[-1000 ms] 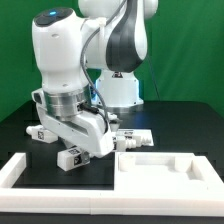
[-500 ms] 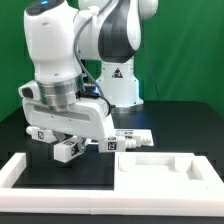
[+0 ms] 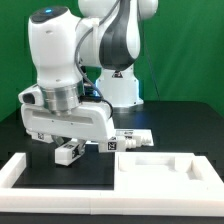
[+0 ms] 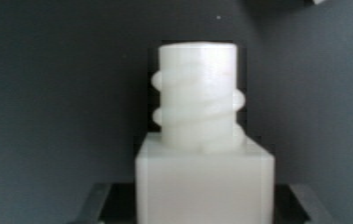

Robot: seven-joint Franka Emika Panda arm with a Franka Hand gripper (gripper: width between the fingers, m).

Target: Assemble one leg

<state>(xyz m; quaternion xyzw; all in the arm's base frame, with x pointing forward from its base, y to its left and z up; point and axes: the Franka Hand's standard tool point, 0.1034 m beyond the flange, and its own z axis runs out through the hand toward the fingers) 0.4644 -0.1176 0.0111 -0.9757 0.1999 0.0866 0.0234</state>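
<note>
The leg (image 4: 205,130) sat by its block part between the closed fingers of the end effector (image 3: 67,148), its long axis running with the cylindrical end away from them, close to the dark desk (image 3: 185,117).

No word, number or brand can be read. The only signs are a triangular label on the robot's base and black-and-white square tags, among them one on the small white plastic leg (image 3: 63,151) and one on a similar white peg (image 3: 135,137) at its 3 o'clock. The patterns are too small to make out.
</note>
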